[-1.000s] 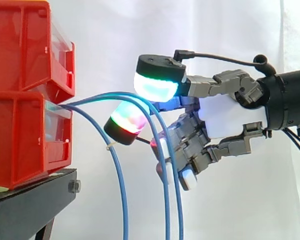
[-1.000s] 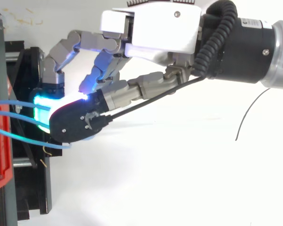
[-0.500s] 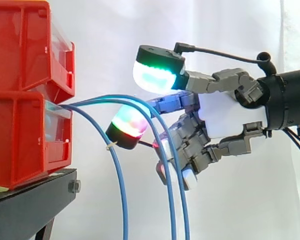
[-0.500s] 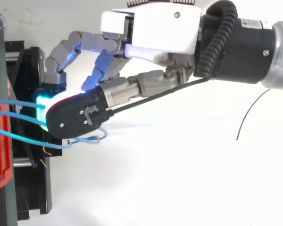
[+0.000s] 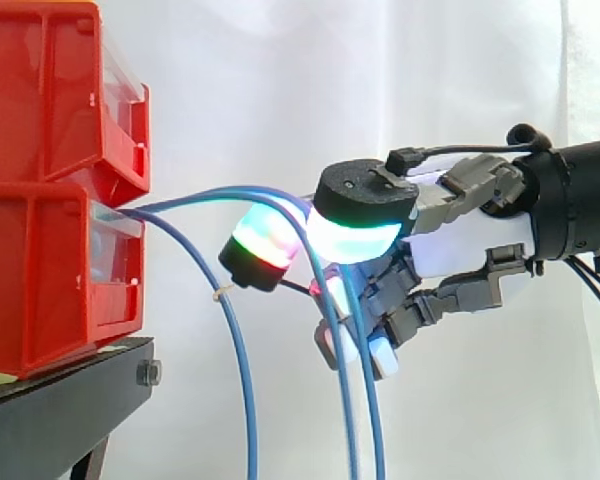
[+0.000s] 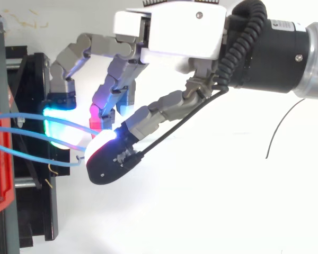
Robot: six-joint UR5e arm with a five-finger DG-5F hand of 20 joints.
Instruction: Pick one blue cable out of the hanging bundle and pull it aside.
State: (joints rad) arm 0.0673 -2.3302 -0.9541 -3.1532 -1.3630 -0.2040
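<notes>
A white fabric curtain (image 5: 280, 90) hangs in soft vertical folds behind the work, brightly and evenly lit; at the left, two red plastic storage bins (image 5: 30, 270) sit stacked one on the other upon a black metal stand (image 5: 70, 400); from above, a plain white surface (image 6: 212, 211) lies beneath.

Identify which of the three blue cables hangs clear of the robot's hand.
The leftmost cable, nearest the red bins, drops alone; the other two run down right at the hand.

Bright, even light; white curtain (image 5: 230, 80) glares; shadows faint.
</notes>
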